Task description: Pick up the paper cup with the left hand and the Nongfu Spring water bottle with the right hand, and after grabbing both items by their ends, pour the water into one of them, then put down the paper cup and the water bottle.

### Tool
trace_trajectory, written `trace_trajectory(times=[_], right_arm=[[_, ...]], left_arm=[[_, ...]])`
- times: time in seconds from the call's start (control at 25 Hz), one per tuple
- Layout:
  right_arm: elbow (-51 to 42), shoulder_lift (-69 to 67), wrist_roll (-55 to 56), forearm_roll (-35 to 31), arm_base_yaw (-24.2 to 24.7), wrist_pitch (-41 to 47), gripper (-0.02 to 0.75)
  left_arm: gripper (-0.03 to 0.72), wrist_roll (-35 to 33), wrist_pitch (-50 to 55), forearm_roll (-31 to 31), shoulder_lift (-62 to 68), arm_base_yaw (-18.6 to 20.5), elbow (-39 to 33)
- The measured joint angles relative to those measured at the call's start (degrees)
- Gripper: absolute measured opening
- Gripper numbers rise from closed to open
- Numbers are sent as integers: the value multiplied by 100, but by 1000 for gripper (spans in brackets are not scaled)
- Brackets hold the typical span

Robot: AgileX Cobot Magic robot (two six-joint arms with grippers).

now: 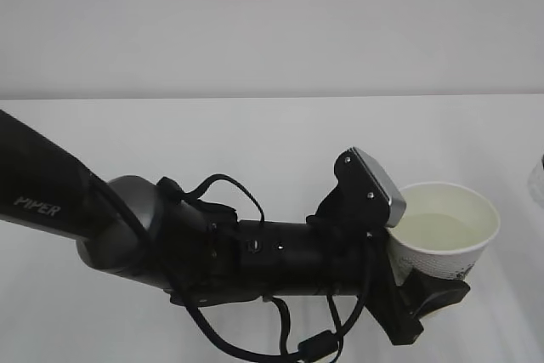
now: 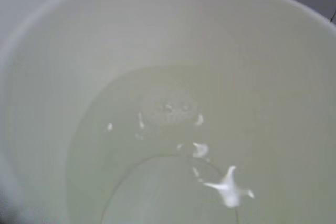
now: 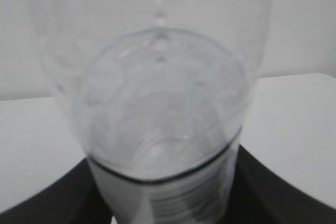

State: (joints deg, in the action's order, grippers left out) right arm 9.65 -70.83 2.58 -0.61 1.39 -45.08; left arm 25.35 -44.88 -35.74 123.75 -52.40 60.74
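Paper cup [image 1: 444,235], white and speckled grey on its visible side, is pinched low on its wall by the left hand [image 1: 422,288] above the white table [image 1: 255,142], upright, with water [image 2: 173,145] pooled inside. "PIPER" is read on the arm [image 1: 38,184]. The Nongfu Spring water bottle [image 3: 163,129] is clamped between the right hand's [image 3: 168,203] black fingers [image 3: 58,200]; no label is seen.

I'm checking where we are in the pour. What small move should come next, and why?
Probably lower the paper cup straight down to the table, level. It already holds water, is clamped in the left gripper, and the water bottle is upright in the right gripper.
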Motion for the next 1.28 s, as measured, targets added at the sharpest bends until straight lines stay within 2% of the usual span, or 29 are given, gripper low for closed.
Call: trace_trajectory(times=[0.6, 1.28], right_arm=[[102, -2083, 0, 0, 0, -1686, 413], [1323, -3641, 0, 214, 0, -1836, 413]], left_arm=[[546, 0, 0, 0, 0, 447, 0], [546, 0, 0, 0, 0, 663, 0]])
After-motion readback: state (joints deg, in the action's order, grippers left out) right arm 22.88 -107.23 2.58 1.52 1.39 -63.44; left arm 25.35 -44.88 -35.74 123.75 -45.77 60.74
